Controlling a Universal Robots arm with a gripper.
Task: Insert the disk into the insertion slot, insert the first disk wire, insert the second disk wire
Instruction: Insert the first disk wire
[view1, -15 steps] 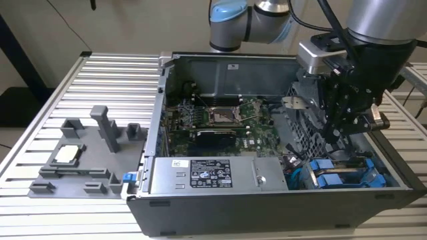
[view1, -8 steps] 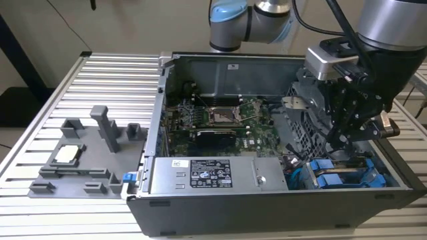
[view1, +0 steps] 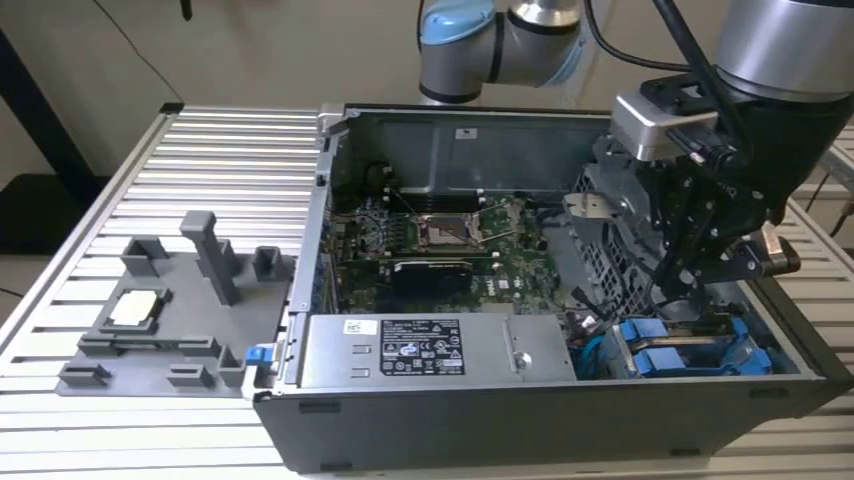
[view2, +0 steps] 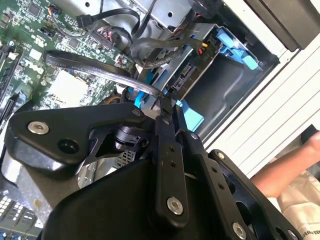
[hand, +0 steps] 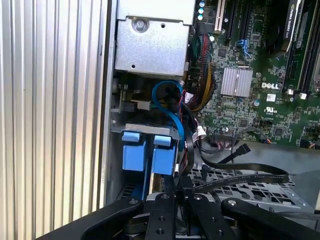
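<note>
My gripper (view1: 683, 300) reaches down into the open dark-grey computer case at the exterior view's right, just above the drive bay. In both wrist views its black fingers (view2: 165, 150) are shut on the end of a flat black disk wire (view2: 90, 67), which arches away over the motherboard (hand: 250, 176). The disk sits in the insertion slot (view1: 754, 345), with the bright blue front of its carrier (hand: 134, 152) facing out right below my fingertips (hand: 165, 200). Blue carrier plastic (view2: 192, 117) also lies beside the fingertips in the second wrist view.
A big grey box with a white label (view1: 420, 350) fills the case's front. The green motherboard (view1: 441, 240) lies behind it. A blue cable loop (hand: 167, 97) and coloured wires (hand: 202, 75) crowd the bay. A grey fixture (view1: 174, 300) stands on the slatted table. A person's arm (view2: 287, 167) is near.
</note>
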